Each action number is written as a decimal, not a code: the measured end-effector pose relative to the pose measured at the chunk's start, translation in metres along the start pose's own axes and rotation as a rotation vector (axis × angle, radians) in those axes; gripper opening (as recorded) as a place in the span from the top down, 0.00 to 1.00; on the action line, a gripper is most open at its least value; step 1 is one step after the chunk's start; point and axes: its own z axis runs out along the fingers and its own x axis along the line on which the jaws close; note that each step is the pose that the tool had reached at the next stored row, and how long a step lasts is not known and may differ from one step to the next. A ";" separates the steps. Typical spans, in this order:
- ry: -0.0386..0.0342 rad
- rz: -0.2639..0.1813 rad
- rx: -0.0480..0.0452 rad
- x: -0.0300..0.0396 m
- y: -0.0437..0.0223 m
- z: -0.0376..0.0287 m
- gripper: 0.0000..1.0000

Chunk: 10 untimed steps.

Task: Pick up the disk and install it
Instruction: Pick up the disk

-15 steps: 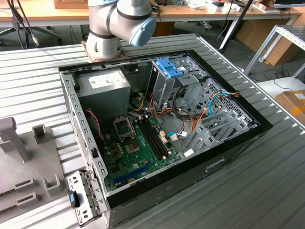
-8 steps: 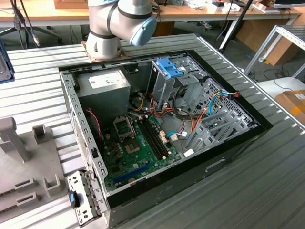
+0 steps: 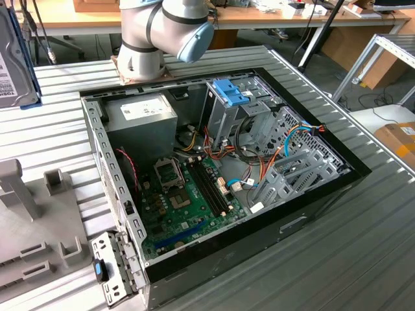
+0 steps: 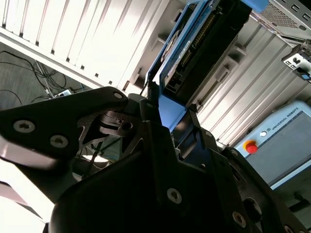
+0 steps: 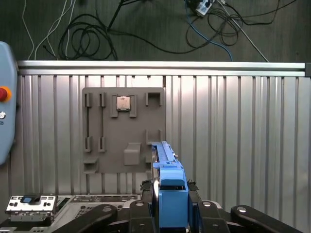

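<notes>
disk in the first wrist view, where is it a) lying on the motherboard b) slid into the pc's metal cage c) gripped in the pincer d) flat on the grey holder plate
C: in the first wrist view the pincer is shut on the blue-railed end of the disk, which stands edge-on in front of the grey holder plate rather than lying on it.

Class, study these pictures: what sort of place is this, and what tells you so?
Probably a robotics lab or workshop bench. A robot arm stands by an open computer case on a ribbed metal table, its gripper holds the disk, and loose cables lie beyond.
</notes>
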 end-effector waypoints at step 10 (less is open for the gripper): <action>0.0000 0.000 0.0000 -0.0017 -0.0258 0.0005 0.64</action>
